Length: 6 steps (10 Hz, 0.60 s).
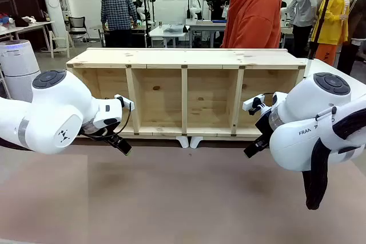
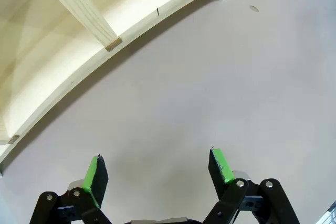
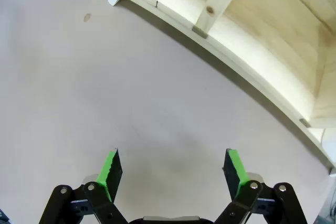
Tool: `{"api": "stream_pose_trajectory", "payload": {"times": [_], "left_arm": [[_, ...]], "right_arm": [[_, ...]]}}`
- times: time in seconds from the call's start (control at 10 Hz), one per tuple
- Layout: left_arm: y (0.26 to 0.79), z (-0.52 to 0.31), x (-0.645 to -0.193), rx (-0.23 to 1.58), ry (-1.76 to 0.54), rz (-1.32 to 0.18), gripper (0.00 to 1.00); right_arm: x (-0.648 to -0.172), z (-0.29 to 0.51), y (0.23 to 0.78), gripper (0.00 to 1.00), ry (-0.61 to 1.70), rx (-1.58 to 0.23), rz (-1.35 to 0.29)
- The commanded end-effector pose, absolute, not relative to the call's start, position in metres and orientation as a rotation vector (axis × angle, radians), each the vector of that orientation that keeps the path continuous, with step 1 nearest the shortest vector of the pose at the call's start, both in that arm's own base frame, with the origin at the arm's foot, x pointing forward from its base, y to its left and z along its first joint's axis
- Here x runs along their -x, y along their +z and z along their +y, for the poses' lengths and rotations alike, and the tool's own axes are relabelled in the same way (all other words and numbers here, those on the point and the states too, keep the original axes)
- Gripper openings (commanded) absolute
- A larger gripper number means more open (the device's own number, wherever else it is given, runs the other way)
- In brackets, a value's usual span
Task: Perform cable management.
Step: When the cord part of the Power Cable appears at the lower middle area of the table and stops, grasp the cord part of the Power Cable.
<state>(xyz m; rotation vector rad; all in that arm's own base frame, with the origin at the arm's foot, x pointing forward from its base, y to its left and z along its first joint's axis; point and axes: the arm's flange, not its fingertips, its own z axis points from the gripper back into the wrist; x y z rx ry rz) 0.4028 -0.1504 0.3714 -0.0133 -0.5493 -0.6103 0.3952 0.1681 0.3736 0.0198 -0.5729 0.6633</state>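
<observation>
Readable text: "FRAN", the start of a brand word in dark letters on the white shell of the right arm (image 1: 311, 141), about 4 o'clock in the front view, rest cut off.

Right tool (image 3: 172, 157) jaws apart over grey table (image 3: 105, 77), wooden shelf (image 3: 252, 35) beyond

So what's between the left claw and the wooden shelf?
Nothing: in the left wrist view, bare tabletop runs from the open left claw to the wooden shelf.

The bench (image 1: 189, 198) carries a long wooden shelf (image 1: 171, 58) across its far side, with two small white pieces (image 1: 184, 140) touching the shelf's front edge.
</observation>
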Motion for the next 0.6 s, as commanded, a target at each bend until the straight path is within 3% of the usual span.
{"api": "stream_pose_trajectory", "payload": {"times": [0.0, 0.5], "left_arm": [[0.3714, -0.1505, -0.4028, 0.013, -0.61, -0.549, 1.0], [0.3714, -0.1505, -0.4028, 0.013, -0.61, -0.549, 1.0]], "right_arm": [[-0.3952, 0.1681, 0.3736, 1.0, 0.663, -0.02, -0.573], [-0.3952, 0.1681, 0.3736, 1.0, 0.663, -0.02, -0.573]]}}
